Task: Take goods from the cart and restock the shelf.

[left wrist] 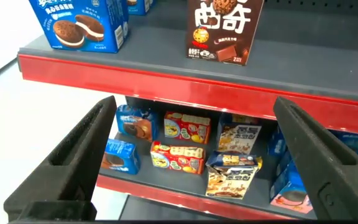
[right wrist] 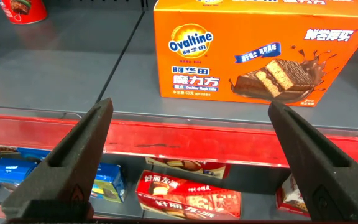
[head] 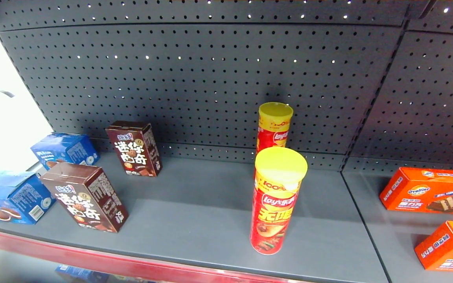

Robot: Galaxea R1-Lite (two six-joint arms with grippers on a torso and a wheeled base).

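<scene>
Shelf (head: 195,220) bearing two upright cans, front can (head: 275,200) at 6 o'clock of rear can (head: 273,125). Left gripper (left wrist: 194,102) and right gripper (right wrist: 190,106) spread wide, before the shelf's red edge (left wrist: 166,74).

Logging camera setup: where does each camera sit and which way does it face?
Head view: on the head, looking forward and down onto the grey shelf with chip cans.
Left wrist view: on the left arm, facing the shelf's red edge and the lower shelf; open left gripper frames it.
Right wrist view: on the right arm, facing the red edge; open right gripper frames it.
Shared: head and left wrist views show the front brown box; head and right wrist, an orange box.
</scene>
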